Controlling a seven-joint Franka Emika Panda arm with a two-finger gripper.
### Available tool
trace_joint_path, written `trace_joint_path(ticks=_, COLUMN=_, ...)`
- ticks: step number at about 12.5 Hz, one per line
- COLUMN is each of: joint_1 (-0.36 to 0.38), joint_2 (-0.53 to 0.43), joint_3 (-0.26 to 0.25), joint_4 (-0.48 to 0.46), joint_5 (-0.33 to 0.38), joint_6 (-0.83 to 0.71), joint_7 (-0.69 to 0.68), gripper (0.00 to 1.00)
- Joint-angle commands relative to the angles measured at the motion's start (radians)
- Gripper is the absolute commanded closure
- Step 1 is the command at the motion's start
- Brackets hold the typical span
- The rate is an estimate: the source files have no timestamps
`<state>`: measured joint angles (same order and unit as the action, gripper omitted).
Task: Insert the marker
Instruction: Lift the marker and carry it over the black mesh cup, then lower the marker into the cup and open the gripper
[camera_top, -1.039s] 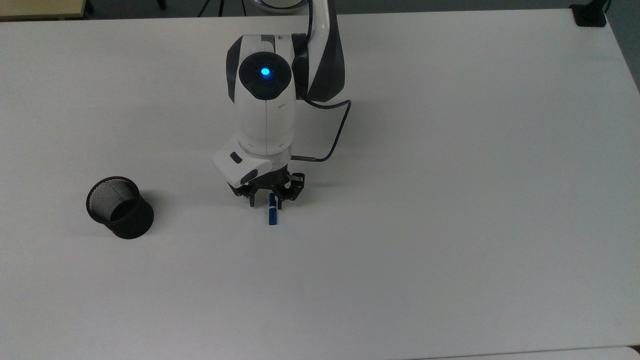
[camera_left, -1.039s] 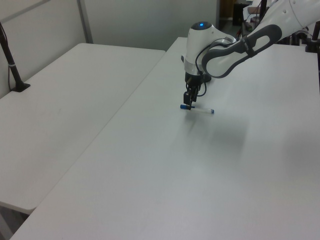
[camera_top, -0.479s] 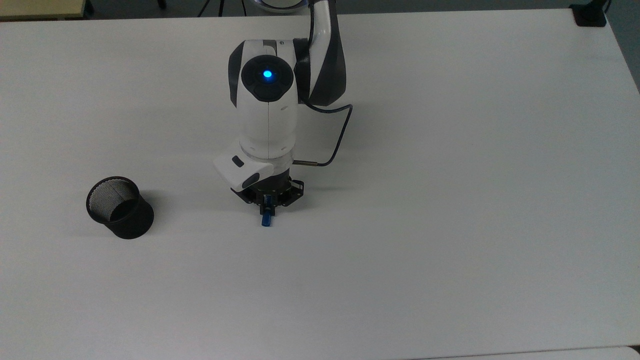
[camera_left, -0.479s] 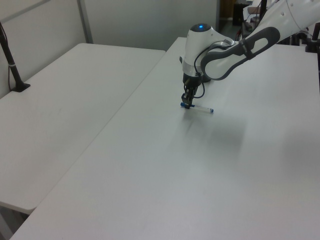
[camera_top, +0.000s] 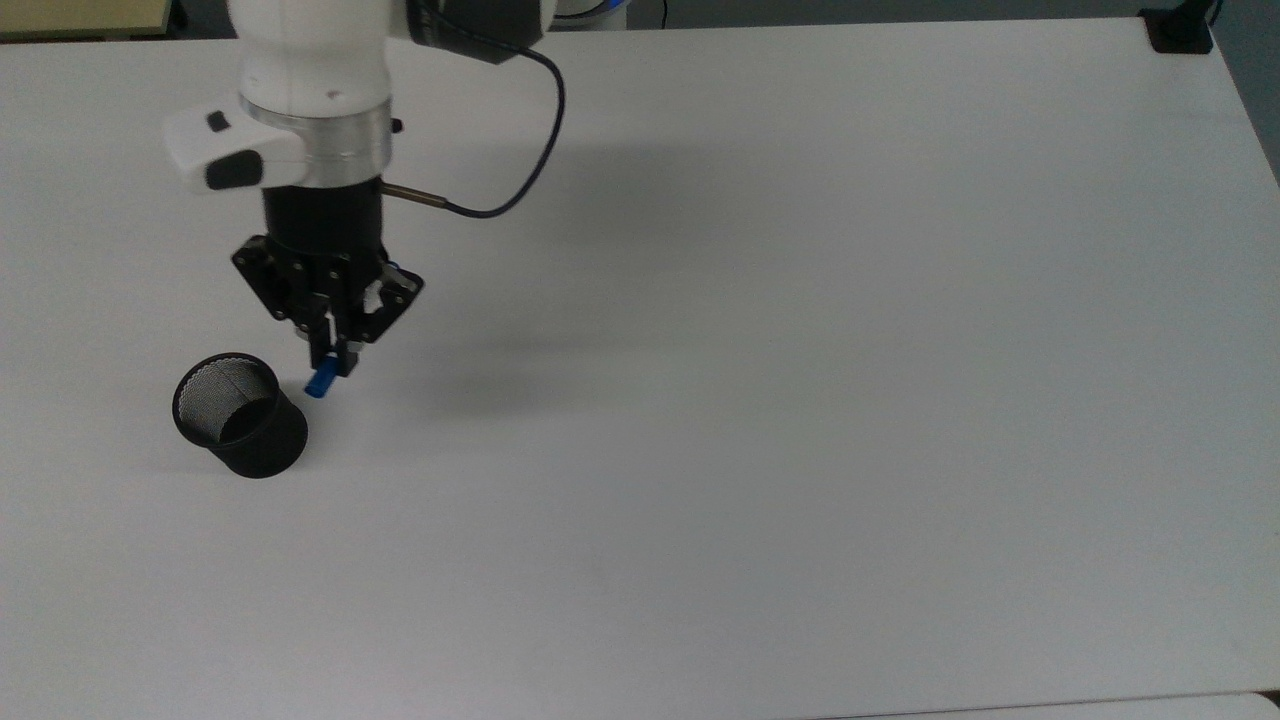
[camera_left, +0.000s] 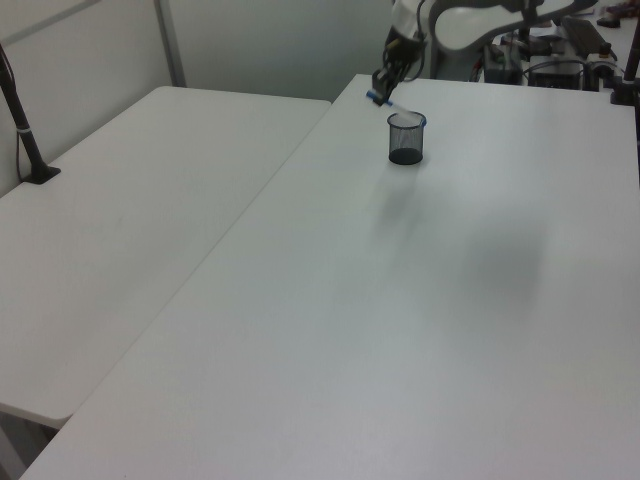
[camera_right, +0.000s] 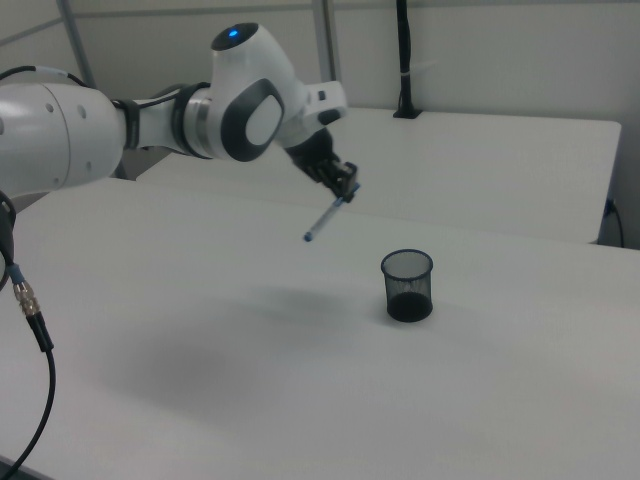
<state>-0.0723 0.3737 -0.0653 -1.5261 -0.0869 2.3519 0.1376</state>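
My gripper (camera_top: 335, 358) is shut on the marker (camera_top: 321, 381), whose blue cap pokes out below the fingers. The pair hangs in the air just to the top view's right of the black mesh cup (camera_top: 268, 440), which stands upright on the white table (camera_top: 800, 420). In the right view the marker (camera_right: 325, 217) slants down and to the right view's left from the gripper (camera_right: 346, 190), well above the table and left of the cup (camera_right: 408, 292). From the left view, the gripper (camera_left: 388, 82) and marker (camera_left: 377, 98) sit up in front of the cup (camera_left: 405, 142).
A black cable (camera_top: 520, 180) loops from my wrist. A black clamp (camera_top: 1180, 30) sits on the table's far right corner in the top view. A second table (camera_left: 120, 210) with a black post (camera_left: 20, 110) adjoins at the left view's left.
The gripper closed on the marker lying on the table, lifted it, and carried it to the top view's left, up beside the cup.
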Motion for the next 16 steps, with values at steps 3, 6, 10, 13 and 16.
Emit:
trace_joint_path(ticks=3, joint_1=-0.152, joint_2=-0.009, joint_3=0.005, joint_4=-0.075, joint_5=0.006, joint_6=0.335, joint_7=-0.134, gripper=0.86)
trace_joint_path(ticks=6, joint_1=-0.178, joint_2=0.046, joint_3=0.004, joint_4=-0.138, joint_5=0.006, joint_6=0.579, joint_7=-0.135, gripper=0.86)
trace_joint_path(ticks=10, joint_1=-0.176, joint_2=0.139, joint_3=0.005, joint_4=-0.132, joint_5=0.006, joint_6=0.707, joint_7=-0.127, gripper=0.86)
trace_joint_path(ticks=13, joint_1=-0.175, joint_2=0.148, joint_3=0.009, joint_4=-0.132, joint_5=0.006, joint_6=0.705, joint_7=-0.127, gripper=0.53)
trace_joint_path(ticks=16, joint_1=-0.164, joint_2=0.139, joint_3=0.018, joint_4=-0.132, joint_5=0.01, joint_6=0.695, joint_7=-0.124, gripper=0.0)
